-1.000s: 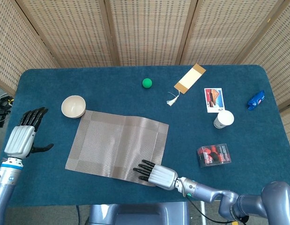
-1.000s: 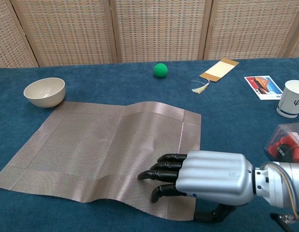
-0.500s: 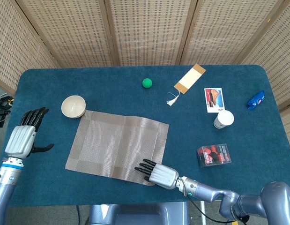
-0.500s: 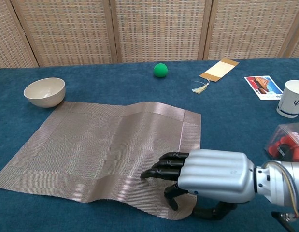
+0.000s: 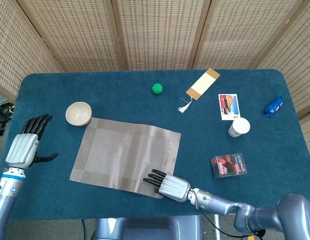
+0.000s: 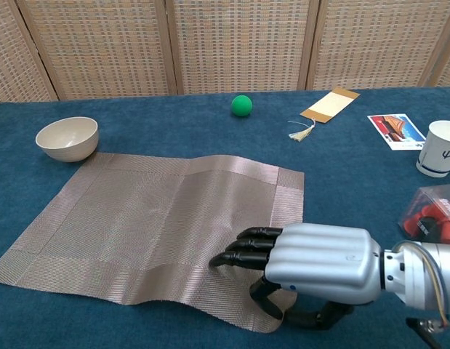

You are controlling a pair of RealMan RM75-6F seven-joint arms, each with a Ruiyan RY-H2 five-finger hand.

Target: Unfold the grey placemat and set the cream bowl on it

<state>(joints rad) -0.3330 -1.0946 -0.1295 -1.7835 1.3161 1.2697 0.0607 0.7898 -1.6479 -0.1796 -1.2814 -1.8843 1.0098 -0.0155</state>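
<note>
The grey placemat (image 5: 119,150) lies spread open on the blue table, a little wavy along its near edge (image 6: 152,218). The cream bowl (image 5: 78,113) stands upright on the cloth just off the mat's far left corner (image 6: 67,138), empty. My right hand (image 5: 167,185) rests palm down on the mat's near right corner (image 6: 312,263). Its fingers lie on top and the thumb is tucked beneath, so it pinches that corner, which curls up slightly. My left hand (image 5: 25,142) hovers at the table's left edge, fingers spread, holding nothing; only the head view shows it.
A green ball (image 5: 157,88) and a tasselled bookmark (image 5: 202,83) lie at the back. To the right are a picture card (image 5: 229,106), a white paper cup (image 5: 239,127), a clear box of red items (image 5: 228,165) and a blue wrapper (image 5: 273,106).
My right hand's thumb has slipped under the mat's near right corner and lifted it slightly. The mat's right edge has shifted a little to the right. The left hand has stayed still.
</note>
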